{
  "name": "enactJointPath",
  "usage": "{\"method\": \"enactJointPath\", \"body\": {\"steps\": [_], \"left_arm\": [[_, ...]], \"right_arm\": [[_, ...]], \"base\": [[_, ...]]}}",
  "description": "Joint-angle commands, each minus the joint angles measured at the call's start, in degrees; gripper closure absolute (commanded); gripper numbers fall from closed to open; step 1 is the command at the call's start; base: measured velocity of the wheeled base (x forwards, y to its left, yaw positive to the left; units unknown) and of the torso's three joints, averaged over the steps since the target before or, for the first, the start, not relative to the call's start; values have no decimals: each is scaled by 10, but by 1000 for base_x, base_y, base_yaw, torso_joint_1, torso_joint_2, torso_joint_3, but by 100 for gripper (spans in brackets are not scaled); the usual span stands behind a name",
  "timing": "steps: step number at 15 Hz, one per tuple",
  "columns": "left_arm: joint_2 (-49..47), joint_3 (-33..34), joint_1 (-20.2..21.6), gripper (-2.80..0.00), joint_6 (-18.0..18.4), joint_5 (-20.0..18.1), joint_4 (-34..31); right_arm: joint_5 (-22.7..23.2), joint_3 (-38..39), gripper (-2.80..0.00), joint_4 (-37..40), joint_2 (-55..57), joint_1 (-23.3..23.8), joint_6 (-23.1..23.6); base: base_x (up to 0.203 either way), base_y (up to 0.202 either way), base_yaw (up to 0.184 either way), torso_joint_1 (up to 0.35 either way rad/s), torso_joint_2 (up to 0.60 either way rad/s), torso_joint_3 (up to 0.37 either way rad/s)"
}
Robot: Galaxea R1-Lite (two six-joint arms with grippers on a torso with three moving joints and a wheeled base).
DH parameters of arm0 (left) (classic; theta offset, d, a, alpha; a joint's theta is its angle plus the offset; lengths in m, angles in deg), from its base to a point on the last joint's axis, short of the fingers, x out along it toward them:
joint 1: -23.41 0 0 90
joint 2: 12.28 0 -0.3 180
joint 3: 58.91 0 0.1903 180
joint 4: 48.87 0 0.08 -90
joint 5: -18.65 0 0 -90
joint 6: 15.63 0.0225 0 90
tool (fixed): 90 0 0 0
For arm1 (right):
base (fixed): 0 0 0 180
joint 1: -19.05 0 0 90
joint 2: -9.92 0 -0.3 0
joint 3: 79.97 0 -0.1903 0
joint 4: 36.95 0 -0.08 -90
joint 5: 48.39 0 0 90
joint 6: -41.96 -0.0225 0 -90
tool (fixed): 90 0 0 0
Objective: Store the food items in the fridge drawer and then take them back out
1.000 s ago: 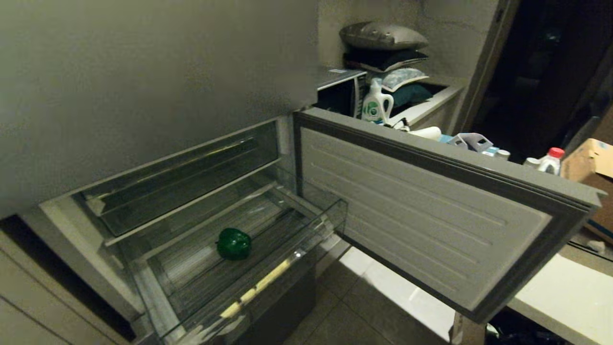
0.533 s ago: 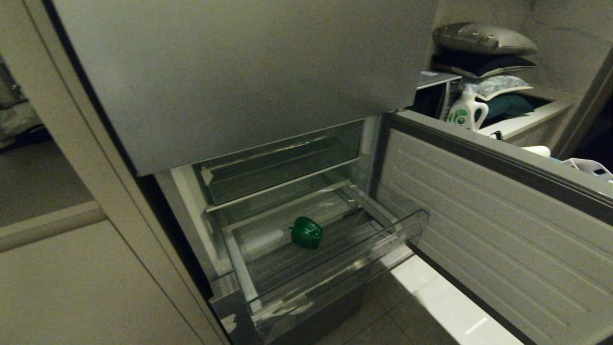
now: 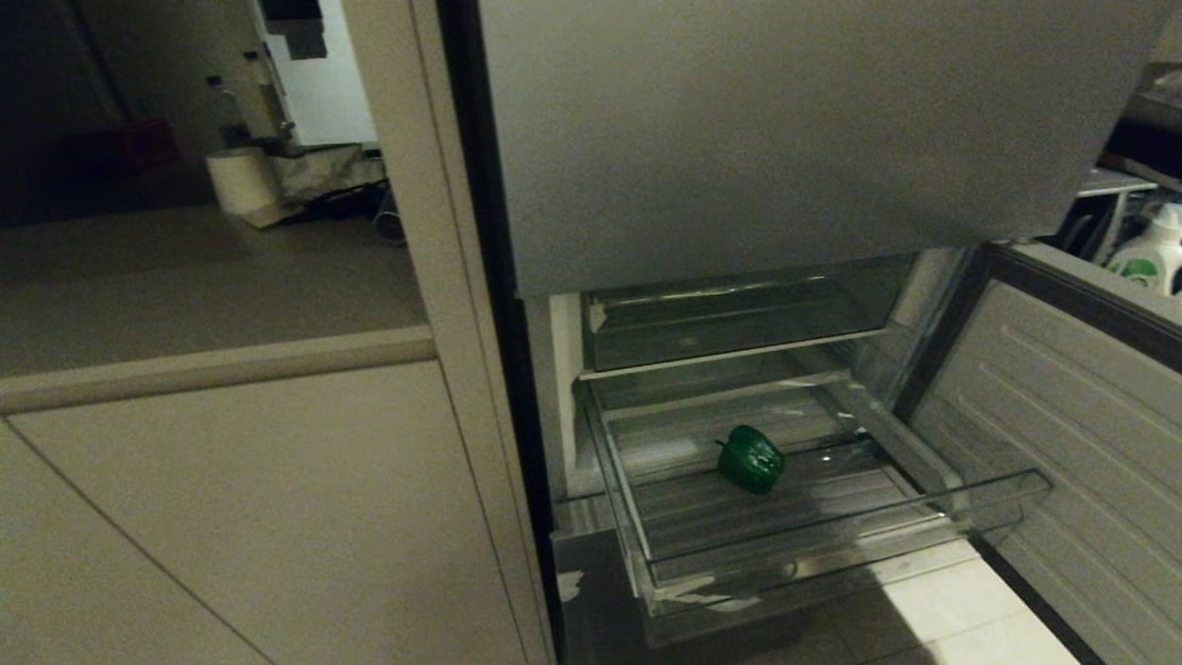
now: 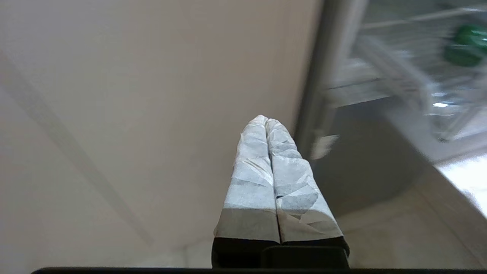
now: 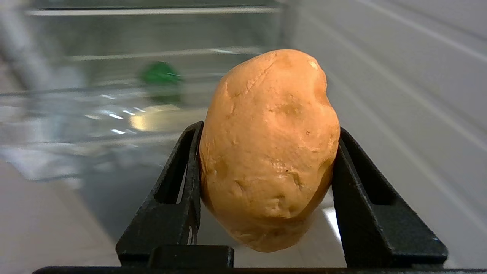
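A glossy green bell pepper (image 3: 752,458) lies on the ribbed bottom of the pulled-out clear fridge drawer (image 3: 831,547). It also shows blurred in the left wrist view (image 4: 466,43) and the right wrist view (image 5: 159,73). My right gripper (image 5: 269,128) is shut on a tan-brown potato (image 5: 268,148), held between its black fingers (image 5: 182,179) in front of the drawer (image 5: 57,106). The left gripper (image 4: 266,121) is shut and empty, its taped fingers pressed together before a beige cabinet front. Neither gripper appears in the head view.
The grey lower fridge door (image 3: 1090,416) stands open at the right. A shut grey upper door (image 3: 785,139) hangs above a clear compartment (image 3: 739,319). A beige cabinet (image 3: 231,499) and counter with a paper roll (image 3: 242,180) fill the left. A detergent bottle (image 3: 1150,254) stands far right.
The whole head view has swung left, so the fridge and drawer now sit at the right and the counter has come into view. The pepper keeps its place in the drawer.
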Motion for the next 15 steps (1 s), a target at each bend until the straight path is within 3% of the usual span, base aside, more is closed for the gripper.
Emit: {"method": "enactJointPath", "body": {"steps": [1,4,6,11,15], "left_arm": [[-1,0,0,0,0,0,0],[-1,-1,0,0,0,0,0],[-1,-1,0,0,0,0,0],[-1,0,0,0,0,0,0],[-1,0,0,0,0,0,0]], "right_arm": [[1,18,0,-1,0,0,1],[6,18,0,-2,36,-1,10],[17,18,0,-39,125,-11,18],[47,-10,0,-197,447,-44,27],[70,-108,0,-253,684,-52,8]], "base": [[4,-12,178,-1,4,2],[0,-6,126,3,0,3],[0,0,0,0,0,0],[0,0,0,0,0,0],[0,0,0,0,0,0]]}}
